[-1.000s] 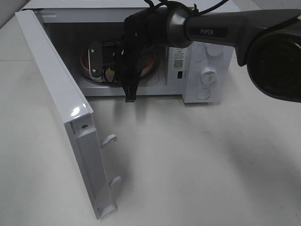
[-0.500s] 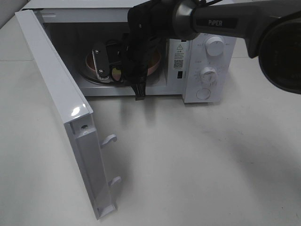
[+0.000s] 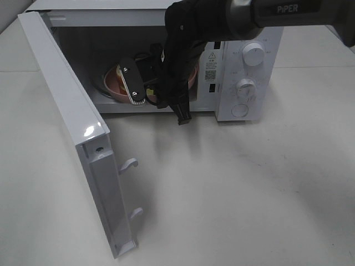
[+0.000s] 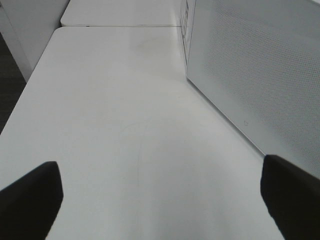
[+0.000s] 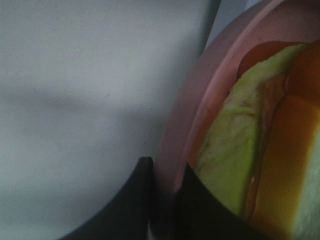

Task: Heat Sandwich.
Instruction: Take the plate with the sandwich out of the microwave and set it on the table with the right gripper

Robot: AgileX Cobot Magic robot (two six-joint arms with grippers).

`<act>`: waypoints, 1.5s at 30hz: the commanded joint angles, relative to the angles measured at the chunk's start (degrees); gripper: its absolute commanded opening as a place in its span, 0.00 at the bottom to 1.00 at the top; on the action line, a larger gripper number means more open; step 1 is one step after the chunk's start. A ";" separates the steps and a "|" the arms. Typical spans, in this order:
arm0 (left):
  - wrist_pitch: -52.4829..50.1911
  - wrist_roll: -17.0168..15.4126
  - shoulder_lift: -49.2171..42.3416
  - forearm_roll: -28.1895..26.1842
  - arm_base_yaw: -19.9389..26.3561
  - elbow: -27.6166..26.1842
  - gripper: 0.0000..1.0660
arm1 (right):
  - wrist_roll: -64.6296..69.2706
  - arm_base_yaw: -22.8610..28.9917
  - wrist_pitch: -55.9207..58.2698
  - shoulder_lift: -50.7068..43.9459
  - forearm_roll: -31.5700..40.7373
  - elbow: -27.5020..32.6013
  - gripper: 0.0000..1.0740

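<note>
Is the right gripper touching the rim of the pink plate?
Touching. The right wrist view shows the right gripper closed on the pink plate rim, one finger each side.

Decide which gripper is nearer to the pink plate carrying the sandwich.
Right. The right gripper is shut on the pink plate's rim, at the open microwave. The left gripper is open over bare table outside the microwave, no plate in its view.

Right arm (image 3: 266, 14): extended from the far right edge, wrist angled downward. Right gripper (image 5: 165, 175): fingers nearly together, pinching a thin rim. Left gripper (image 4: 160, 200): fingers spread wide, empty.
</note>
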 commanded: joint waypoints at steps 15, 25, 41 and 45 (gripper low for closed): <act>-0.46 -0.11 -1.43 0.00 0.17 0.11 0.97 | -4.53 0.86 -1.26 -10.60 0.80 11.23 0.00; -0.46 -0.11 -1.43 0.00 0.17 0.11 0.97 | -5.56 2.29 -2.69 -16.39 1.43 17.76 0.00; -0.46 -0.11 -1.43 0.00 0.17 0.11 0.97 | -5.50 5.27 -3.50 -28.36 1.43 30.31 0.00; -0.46 -0.11 -1.43 0.00 0.17 0.11 0.97 | -5.50 5.50 -3.50 -31.46 1.43 33.23 0.00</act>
